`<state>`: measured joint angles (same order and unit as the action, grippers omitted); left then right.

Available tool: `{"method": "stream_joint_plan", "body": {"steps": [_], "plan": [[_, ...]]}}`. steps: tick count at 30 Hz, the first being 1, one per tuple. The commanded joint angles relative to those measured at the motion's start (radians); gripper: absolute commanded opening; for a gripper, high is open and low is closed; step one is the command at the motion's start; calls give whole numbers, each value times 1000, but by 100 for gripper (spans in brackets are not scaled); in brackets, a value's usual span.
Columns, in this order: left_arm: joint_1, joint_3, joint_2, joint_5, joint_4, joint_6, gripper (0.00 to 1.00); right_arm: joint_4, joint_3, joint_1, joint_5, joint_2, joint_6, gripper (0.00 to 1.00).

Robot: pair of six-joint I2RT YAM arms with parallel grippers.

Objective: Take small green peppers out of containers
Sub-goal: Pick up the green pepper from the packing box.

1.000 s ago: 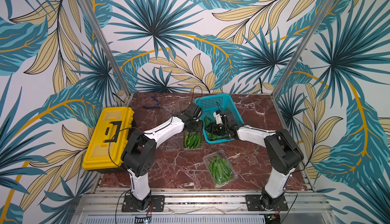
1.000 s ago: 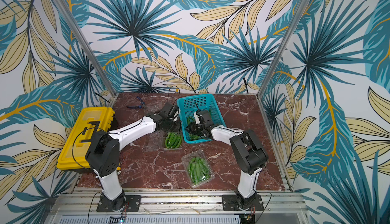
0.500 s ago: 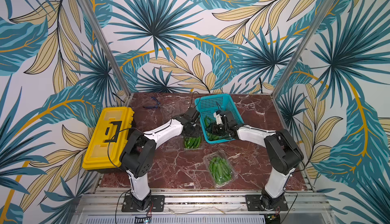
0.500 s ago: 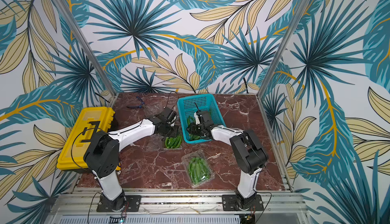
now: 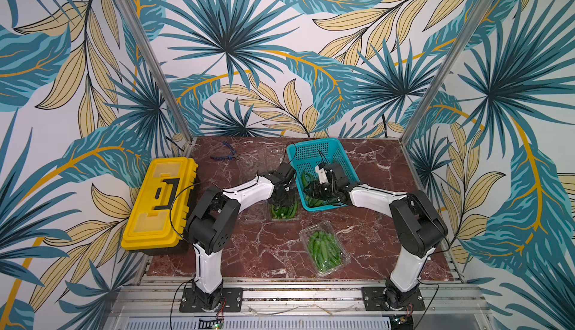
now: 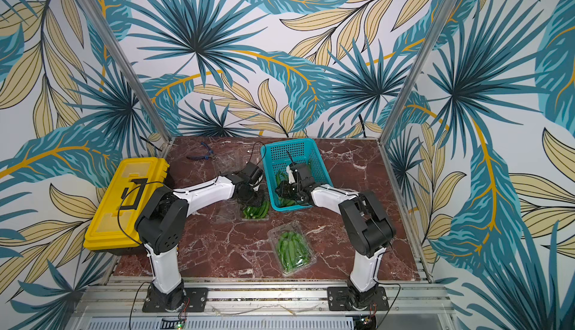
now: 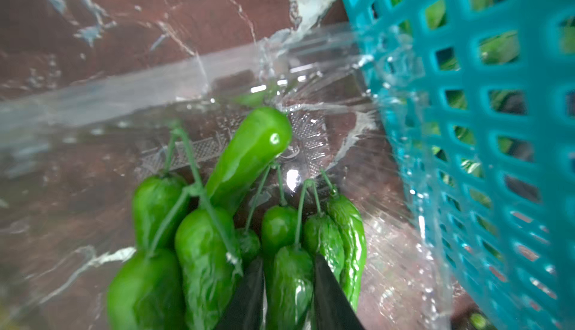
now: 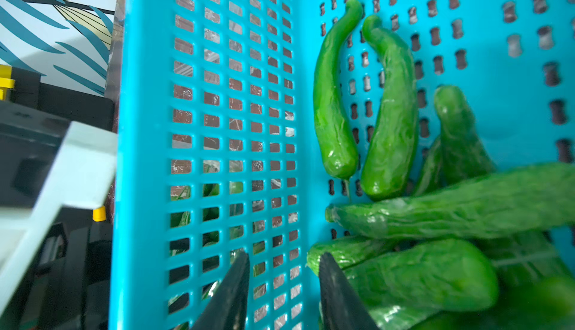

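The worktop [image 5: 273,250] carries a yellow toolbox [image 5: 161,201] at its left edge. The left arm [image 5: 249,190] reaches from the near edge to the centre. The right arm [image 5: 373,196] reaches into the teal basket [image 5: 314,149] at far centre-right. Three clear containers lie on the worktop:
- one near centre, lid down, full of peppers [image 5: 304,235]
- one open, just left of the basket's near corner [image 5: 253,215]
- one far, left of the basket, contents not discernible [image 5: 264,157]

The left jaws, lowered into the open container, are closed on one pepper [image 7: 291,278] among the small green peppers [image 7: 199,244] there. The right jaws stand parted inside the basket, nothing between them, beside further peppers [image 8: 392,120] on its floor
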<state>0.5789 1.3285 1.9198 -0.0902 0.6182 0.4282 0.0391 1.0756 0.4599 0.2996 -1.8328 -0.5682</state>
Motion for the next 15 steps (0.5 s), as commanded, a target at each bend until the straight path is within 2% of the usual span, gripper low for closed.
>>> {"method": "stream_joint_plan", "body": {"steps": [1, 5, 11, 15], "plan": [[-4, -6, 21, -6, 5, -5, 25, -17, 7, 1, -10, 31, 9, 39], [-4, 1, 15, -18, 9, -10, 14, -16, 9, 1, -9, 33, 11, 39], [-4, 14, -28, -21, 22, -19, 6, -12, 10, 1, -8, 34, 6, 39], [-4, 3, -90, 27, 27, -25, 1, -3, 3, 1, -10, 38, 2, 39]]}}
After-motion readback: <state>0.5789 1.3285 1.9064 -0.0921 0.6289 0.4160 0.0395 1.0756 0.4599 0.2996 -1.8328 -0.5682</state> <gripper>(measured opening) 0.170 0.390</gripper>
